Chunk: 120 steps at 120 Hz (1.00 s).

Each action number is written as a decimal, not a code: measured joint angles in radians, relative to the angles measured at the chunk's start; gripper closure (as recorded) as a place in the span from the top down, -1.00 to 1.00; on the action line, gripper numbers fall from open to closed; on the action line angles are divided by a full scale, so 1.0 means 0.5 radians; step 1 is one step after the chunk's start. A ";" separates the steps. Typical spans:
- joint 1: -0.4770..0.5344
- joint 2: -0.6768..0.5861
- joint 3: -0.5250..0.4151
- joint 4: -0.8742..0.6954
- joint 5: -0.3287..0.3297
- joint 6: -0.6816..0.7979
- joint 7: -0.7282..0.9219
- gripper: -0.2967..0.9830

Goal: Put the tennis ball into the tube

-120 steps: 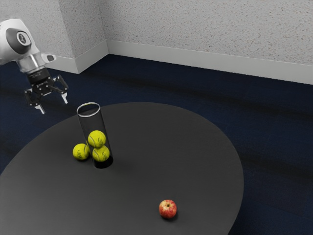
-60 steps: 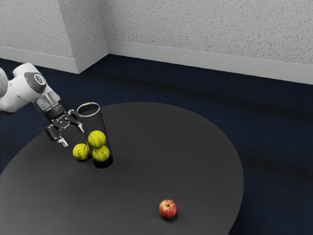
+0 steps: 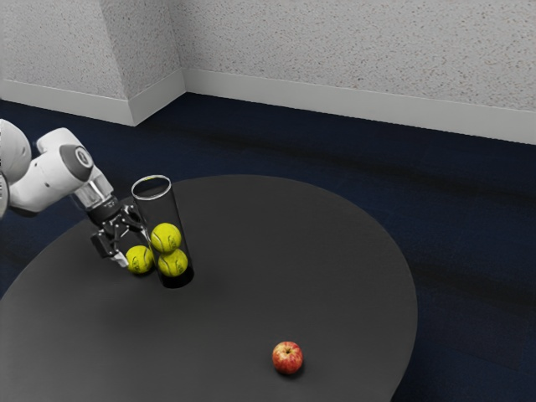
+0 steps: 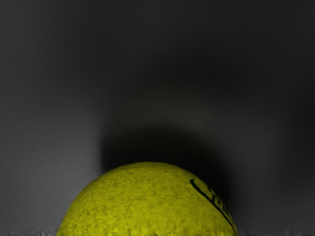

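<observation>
Reaching in from the exterior view's left with the arm [image 3: 52, 180], slanting the claw [image 3: 134, 249] down to the ball [image 3: 140, 261] and holding it spread apart around that ball, outside the tube [image 3: 170, 211], just beside its wall. Seeing black marking on the ball, close under the claw, in the wrist view. Looking rightward at the tube, standing upright on the table [image 3: 251, 276], with a lower ball [image 3: 173, 264] and an upper ball [image 3: 166, 238] stacked inside. Finding an apple [image 3: 287, 358] farther right, well apart from the tube.
</observation>
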 joint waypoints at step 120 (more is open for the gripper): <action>-0.039 -0.012 -0.006 -0.111 -0.050 0.076 -0.216 0.07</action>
